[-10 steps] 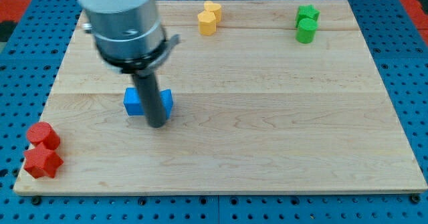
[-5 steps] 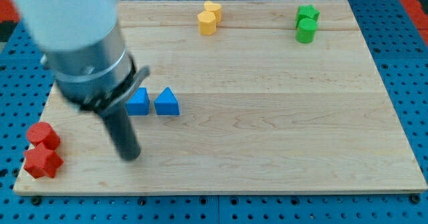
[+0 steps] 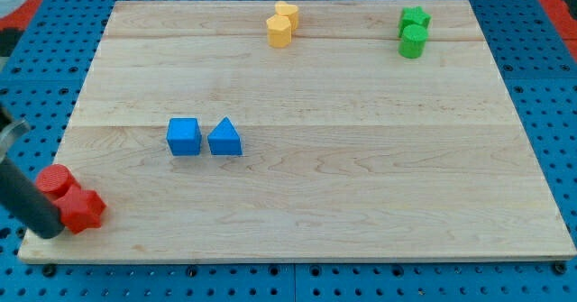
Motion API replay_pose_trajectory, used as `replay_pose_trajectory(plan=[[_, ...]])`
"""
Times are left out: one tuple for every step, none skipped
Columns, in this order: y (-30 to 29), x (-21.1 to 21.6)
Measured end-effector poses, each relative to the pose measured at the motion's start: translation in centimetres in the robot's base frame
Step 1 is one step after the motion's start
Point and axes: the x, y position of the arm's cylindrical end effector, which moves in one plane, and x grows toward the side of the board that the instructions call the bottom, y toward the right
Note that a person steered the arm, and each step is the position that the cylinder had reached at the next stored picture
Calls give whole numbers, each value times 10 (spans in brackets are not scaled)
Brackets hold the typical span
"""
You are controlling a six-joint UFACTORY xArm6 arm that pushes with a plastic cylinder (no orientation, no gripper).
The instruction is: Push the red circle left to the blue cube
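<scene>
The red circle (image 3: 56,181) lies at the board's lower left corner, touching a second red block (image 3: 83,209) of star-like shape just right and below it. The blue cube (image 3: 184,137) sits left of centre, with a blue triangle (image 3: 224,138) right beside it. My rod comes in from the view's left edge and my tip (image 3: 50,232) rests at the lower left corner, against the left side of the star-like red block and just below the red circle. The tip is far left and below the blue cube.
Two yellow blocks (image 3: 282,24) stand together at the top centre. Two green blocks (image 3: 414,32) stand at the top right. The wooden board (image 3: 361,158) lies on a blue perforated table, and its left edge is next to my tip.
My rod has swept from beside the blue blocks down and left to the board's corner. The star-like red block has shifted to the right; the red circle has barely moved.
</scene>
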Motion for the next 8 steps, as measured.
replay_pose_trajectory(plan=[[-3, -26], [-3, -19], [-44, -12], [-49, -36], [-13, -62], [-2, -75], [-51, -69], [-19, -94]])
